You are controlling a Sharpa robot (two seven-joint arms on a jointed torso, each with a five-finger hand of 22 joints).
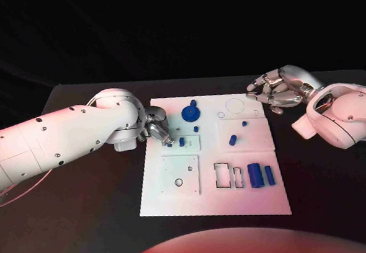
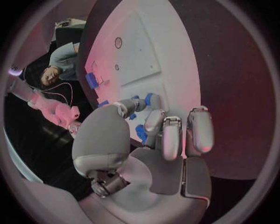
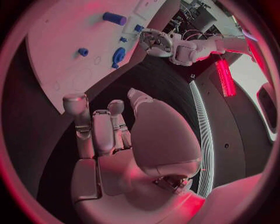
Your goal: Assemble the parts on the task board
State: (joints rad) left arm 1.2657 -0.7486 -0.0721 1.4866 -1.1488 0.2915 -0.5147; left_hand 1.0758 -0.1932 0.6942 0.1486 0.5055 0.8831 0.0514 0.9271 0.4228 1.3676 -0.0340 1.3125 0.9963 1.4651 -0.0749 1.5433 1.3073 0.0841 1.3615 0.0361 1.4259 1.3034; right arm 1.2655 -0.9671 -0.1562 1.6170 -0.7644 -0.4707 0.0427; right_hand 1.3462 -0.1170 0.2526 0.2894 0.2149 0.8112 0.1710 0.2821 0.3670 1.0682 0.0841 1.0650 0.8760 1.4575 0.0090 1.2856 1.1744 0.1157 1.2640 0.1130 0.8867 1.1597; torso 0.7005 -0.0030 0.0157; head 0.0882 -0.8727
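Observation:
The white task board [image 1: 178,196] lies mid-table. My left hand [image 1: 155,130] reaches over the board's left edge and pinches a small blue part [image 1: 169,144] at its fingertips; in the left wrist view that part [image 2: 140,133] sits between thumb and fingers [image 2: 153,122]. Just beside it a blue peg [image 1: 182,142] stands in a small oblong plate. My right hand [image 1: 278,90] hovers off the board's far right corner, fingers loosely spread and holding nothing; its palm [image 3: 146,140] is bare in the right wrist view.
Other blue parts on the board: a round knob [image 1: 190,111], a short cylinder [image 1: 233,140], two small pieces [image 1: 244,123], and two longer cylinders [image 1: 254,175] near the rectangular slots [image 1: 223,175]. Black table [image 1: 84,201] surrounds the board.

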